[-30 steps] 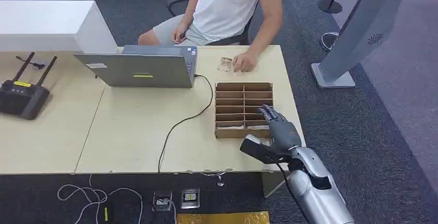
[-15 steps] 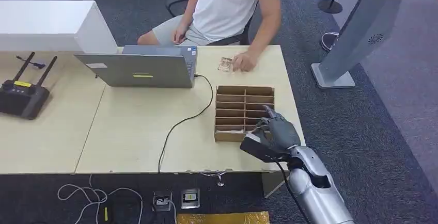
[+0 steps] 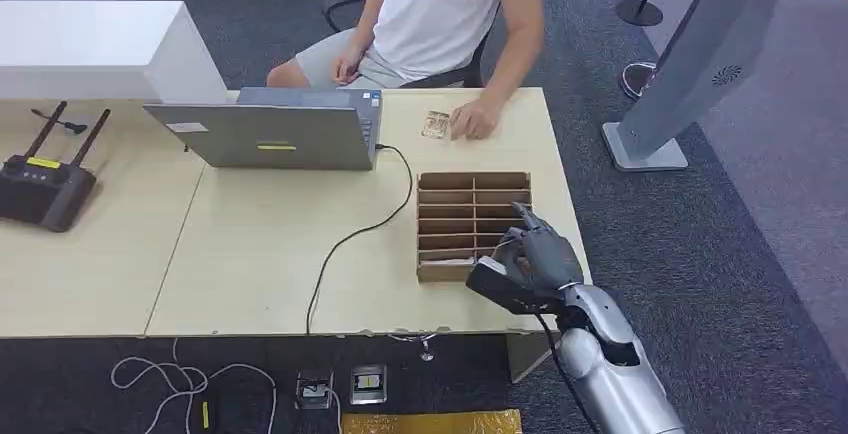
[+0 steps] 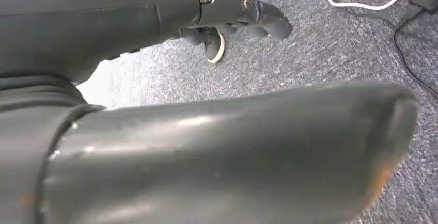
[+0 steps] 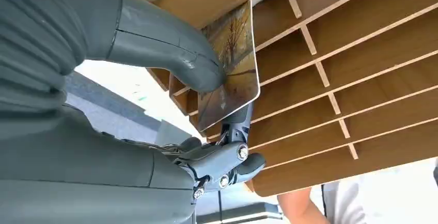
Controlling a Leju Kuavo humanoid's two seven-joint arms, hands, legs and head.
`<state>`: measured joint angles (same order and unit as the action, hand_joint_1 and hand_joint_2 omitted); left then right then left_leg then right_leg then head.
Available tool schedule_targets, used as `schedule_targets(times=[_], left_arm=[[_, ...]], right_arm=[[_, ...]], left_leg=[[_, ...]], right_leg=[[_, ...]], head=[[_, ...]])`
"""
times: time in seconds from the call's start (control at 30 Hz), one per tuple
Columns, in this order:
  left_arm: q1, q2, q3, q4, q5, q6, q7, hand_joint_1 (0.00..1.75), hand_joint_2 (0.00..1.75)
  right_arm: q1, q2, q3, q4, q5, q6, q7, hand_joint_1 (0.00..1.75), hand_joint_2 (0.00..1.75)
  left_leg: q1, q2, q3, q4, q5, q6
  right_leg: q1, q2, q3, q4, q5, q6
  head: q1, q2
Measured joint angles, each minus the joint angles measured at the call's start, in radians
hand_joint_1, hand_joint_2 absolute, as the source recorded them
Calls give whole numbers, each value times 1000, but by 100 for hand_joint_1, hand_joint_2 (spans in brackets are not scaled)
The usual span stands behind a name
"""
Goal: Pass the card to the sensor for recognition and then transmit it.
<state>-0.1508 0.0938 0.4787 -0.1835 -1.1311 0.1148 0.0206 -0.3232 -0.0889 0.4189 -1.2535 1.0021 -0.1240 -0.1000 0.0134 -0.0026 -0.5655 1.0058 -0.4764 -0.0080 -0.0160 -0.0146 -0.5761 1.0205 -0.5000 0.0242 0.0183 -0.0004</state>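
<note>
over the desk's rack (image 3: pixel 455 216), card (image 5: pixel 232 64) in right hand (image 5: pixel 170 74)

Silver right arm (image 3: pixel 610 359), dark grey right hand (image 3: pixel 535 259) (small screws at the fingers (image 5: pixel 235 154)).

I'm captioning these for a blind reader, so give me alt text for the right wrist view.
The right robot hand pinches a card printed with a tree picture, between its thumb and a finger, at the edge of a wooden slotted rack. Beyond the rack, part of a person's arm shows.
</note>
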Motion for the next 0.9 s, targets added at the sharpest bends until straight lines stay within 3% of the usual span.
schedule_targets(times=[0.37,0.7,0.9], left_arm=[[0,-8,-6,0,-8,-1,0,0,0],[-15,-15,-25,0,-18,-6,0,0,0],[-25,-17,-36,0,-29,-10,0,0,0]], right_arm=[[-61,-14,-34,-25,8,-15,-5,175,175],[-280,-70,-130,-89,54,-3,-34,175,175],[-395,-92,-144,-102,63,11,-61,173,175]], left_leg=[[0,0,0,0,0,0],[0,1,1,1,1,0],[0,3,0,0,1,0]], right_leg=[[0,2,0,0,0,0],[0,3,0,0,2,0],[0,5,-2,0,2,0]], head=[[0,0],[0,0],[0,0]])
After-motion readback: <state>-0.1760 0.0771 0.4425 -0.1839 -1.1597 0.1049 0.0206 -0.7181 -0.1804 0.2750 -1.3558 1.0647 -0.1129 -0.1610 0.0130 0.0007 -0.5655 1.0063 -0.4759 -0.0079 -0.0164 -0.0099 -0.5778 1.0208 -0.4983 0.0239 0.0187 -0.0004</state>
